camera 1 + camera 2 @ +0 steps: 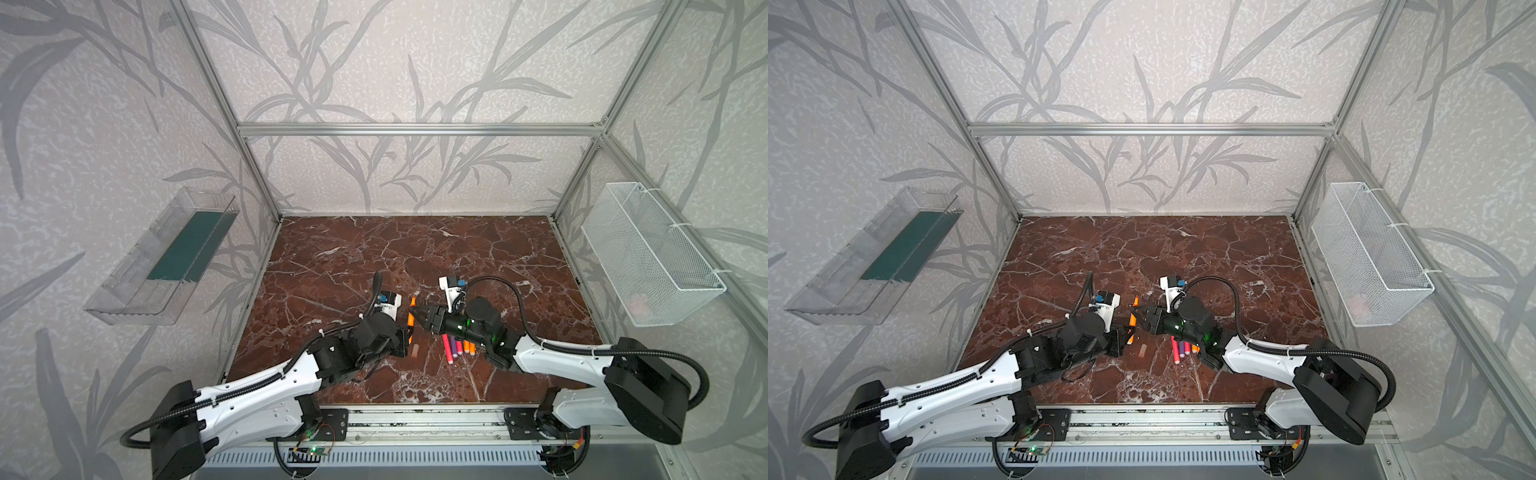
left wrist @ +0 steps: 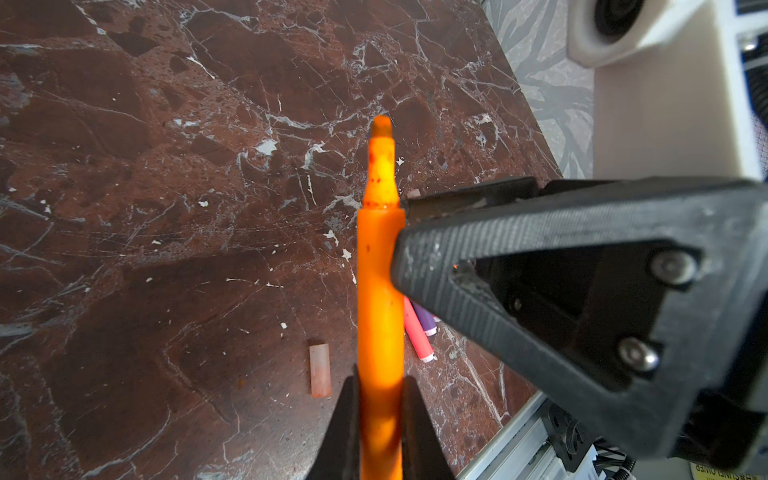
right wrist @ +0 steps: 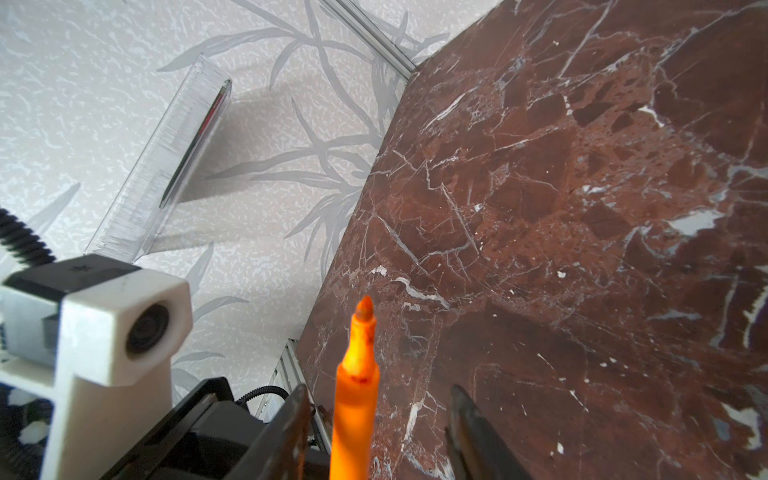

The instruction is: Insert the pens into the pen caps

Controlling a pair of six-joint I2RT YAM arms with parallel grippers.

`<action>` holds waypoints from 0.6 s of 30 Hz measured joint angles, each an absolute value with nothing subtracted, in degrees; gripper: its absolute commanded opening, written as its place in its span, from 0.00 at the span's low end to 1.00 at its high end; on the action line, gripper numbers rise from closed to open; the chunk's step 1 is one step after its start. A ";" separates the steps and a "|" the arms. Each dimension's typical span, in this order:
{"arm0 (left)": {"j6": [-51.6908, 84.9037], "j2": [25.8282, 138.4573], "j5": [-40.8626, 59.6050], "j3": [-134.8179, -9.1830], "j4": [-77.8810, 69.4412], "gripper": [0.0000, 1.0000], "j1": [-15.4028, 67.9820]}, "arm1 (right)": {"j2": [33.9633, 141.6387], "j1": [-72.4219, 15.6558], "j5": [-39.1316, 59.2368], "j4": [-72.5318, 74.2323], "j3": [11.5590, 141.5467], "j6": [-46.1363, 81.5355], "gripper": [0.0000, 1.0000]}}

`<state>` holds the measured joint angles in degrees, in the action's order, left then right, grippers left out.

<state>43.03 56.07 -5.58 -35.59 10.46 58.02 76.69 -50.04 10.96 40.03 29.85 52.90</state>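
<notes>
orange pen, slim and uncapped with a darker-stained stepped tip, hangs over the middle of the red-brown marble counter, tip toward the back wall. left end effector is clamped tight on its barrel. right end effector stands part open, a jaw on each side of the pen's front with gaps showing. clear wall tray holds a dark green panel. white mesh basket shows only a faint pinkish blur. one pale pen cap lies just beside the left end effector. loose pens, pink-red, purple and orange, lie bunched, partly under the right arm.
</notes>
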 measured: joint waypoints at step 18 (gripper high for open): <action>41.82 57.19 -4.36 -35.46 9.85 0.26 58.15 | 81.60 -51.07 11.16 39.13 34.28 53.58 0.00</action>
